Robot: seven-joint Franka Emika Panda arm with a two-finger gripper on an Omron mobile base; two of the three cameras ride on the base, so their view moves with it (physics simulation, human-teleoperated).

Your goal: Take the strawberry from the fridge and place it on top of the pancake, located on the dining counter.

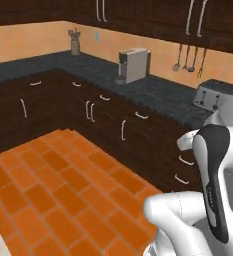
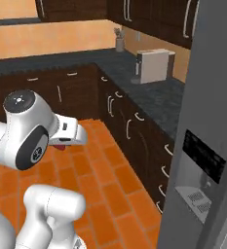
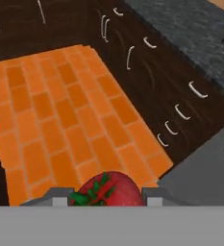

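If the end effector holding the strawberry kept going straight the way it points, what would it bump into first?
Probably the orange tiled floor; the end effector with the strawberry looks down at it. Depth is unclear.

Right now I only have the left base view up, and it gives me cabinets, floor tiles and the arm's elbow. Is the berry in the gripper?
Observer: Yes. In the hand view the strawberry sits between the two finger tips of the gripper, shut on it.
Operator: Is the fridge close by?
Observer: In the right base view the fridge stands at the right, its black dispenser panel facing the arm.
Operator: What is under the hand?
Observer: The hand view looks down on orange floor tiles beside the dark cabinets.
Operator: Any pancake plate?
Observer: I can't point to one.
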